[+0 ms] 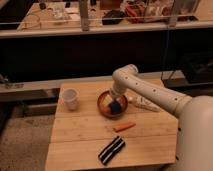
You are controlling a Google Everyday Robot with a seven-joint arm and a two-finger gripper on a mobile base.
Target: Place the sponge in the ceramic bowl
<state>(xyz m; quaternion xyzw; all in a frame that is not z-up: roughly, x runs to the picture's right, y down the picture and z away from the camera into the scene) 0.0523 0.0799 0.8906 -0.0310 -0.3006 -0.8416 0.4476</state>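
Blue sponge point(115, 107) is lying inside the ceramic bowl point(103, 103) on the counter point(82, 137), straight below the hand point(116, 97), which is hanging with fingers apart just over it; its long axis cannot be told.

We saw a table point(75, 137) of pale wooden boards, its planks running left to right. At the far left corner stood a white cup point(71, 98), upright and well apart from the rest. The ceramic bowl point(103, 106) sat toward the far edge near the middle (the gripper point(114, 101) hung down into it). Just right of the bowl lay a long whitish object point(143, 104) that we could not identify. Nearer to us lay an orange stick point(123, 127), and nearer still, by the near edge, a flat black item with white stripes point(111, 150), set at a slant.
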